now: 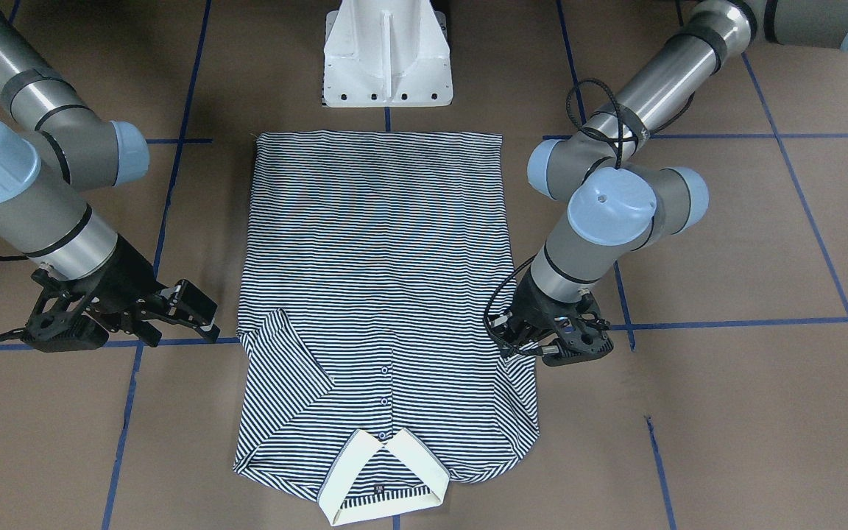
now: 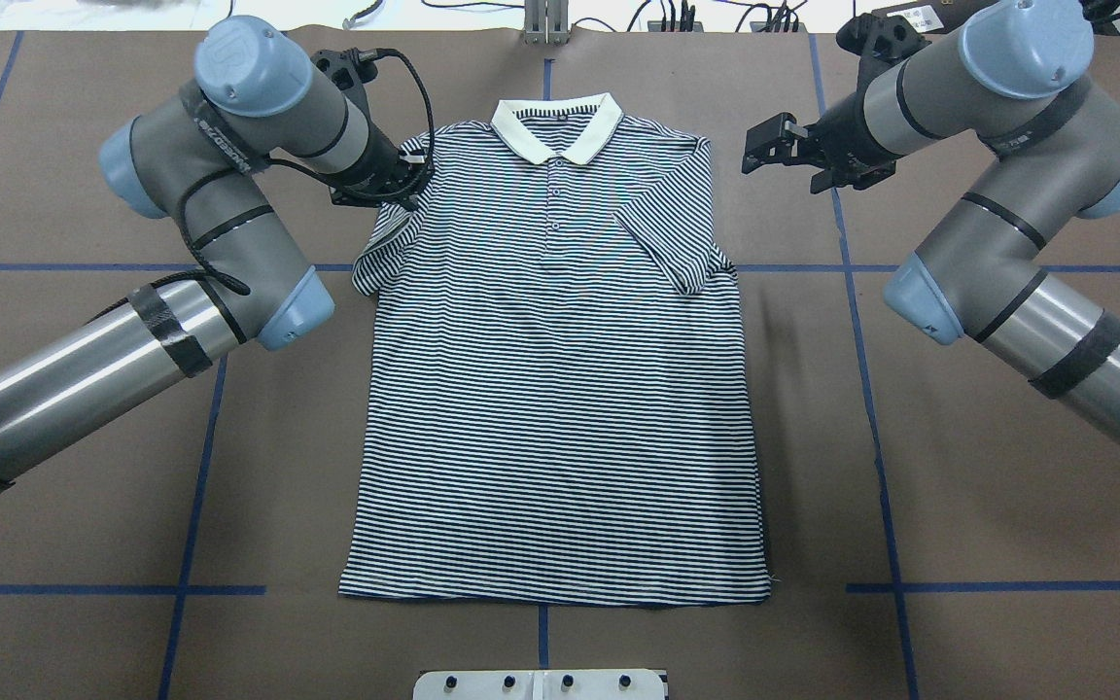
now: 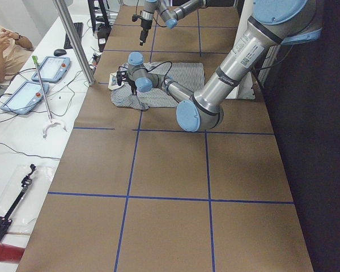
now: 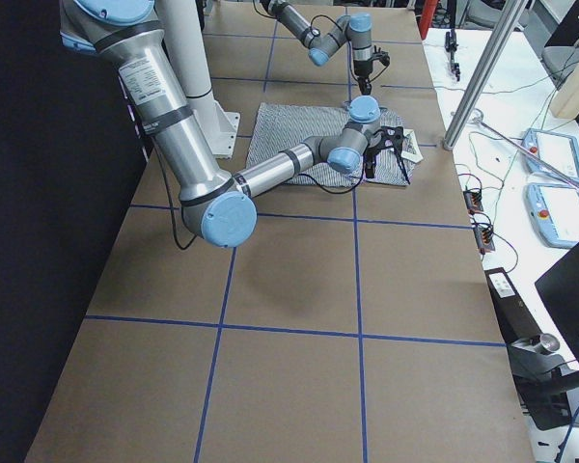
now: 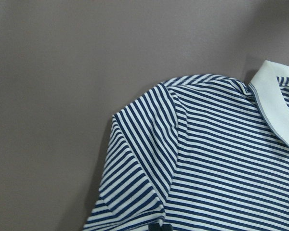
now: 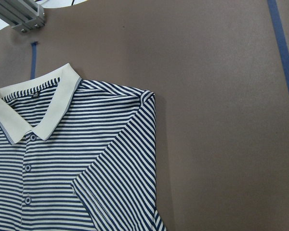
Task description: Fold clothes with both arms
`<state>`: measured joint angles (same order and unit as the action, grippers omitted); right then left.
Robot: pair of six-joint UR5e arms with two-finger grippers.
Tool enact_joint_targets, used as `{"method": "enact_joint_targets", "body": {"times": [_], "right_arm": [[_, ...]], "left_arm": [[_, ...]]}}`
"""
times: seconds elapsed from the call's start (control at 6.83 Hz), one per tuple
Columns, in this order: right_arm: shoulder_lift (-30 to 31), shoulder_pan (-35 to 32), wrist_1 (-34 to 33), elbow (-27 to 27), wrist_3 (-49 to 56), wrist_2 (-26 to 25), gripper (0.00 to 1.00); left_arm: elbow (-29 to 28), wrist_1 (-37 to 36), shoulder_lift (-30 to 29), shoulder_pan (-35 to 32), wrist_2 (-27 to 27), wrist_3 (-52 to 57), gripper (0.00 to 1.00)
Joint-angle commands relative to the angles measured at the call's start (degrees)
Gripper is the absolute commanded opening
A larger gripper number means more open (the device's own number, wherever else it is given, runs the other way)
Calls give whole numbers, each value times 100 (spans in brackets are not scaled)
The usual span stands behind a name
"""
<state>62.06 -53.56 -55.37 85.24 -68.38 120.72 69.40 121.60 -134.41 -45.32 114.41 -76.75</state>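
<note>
The striped polo shirt [image 2: 560, 389] lies flat and face up, its cream collar [image 2: 555, 126] at the far side from the robot. One sleeve [image 2: 677, 243] is folded in over the chest, also seen in the right wrist view [image 6: 120, 192]. My right gripper [image 2: 759, 156] hovers open beside that shoulder, clear of the cloth [image 1: 203, 316]. The left gripper [image 2: 402, 190] points down at the other sleeve [image 2: 380, 258], and looks shut on its edge [image 1: 523, 350]. In the left wrist view that sleeve [image 5: 135, 173] spreads out with only a dark fingertip at the bottom.
The white pedestal base [image 1: 387, 59] stands just behind the shirt's hem. Blue tape lines [image 2: 871, 389] cross the brown table. In the exterior left view a person [image 3: 3, 51] sits at a side bench with control tablets [image 3: 28, 93], behind a metal post [image 3: 73, 39].
</note>
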Motion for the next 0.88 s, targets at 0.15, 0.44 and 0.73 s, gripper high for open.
{"method": "enact_joint_targets", "body": {"times": [0.15,0.44,0.73], "right_arm": [[8,3,0,-7,0,-5,100],[-18,12,0,-7,0,-22,100],[-62,29,-9,-7,0,-49,100]], "left_arm": [[-732,83,-611,243,-610,-499,0],[-1041,389,-727,243,-736,-569,0],[-1086,522,-674,260,-745,-561,45]]}}
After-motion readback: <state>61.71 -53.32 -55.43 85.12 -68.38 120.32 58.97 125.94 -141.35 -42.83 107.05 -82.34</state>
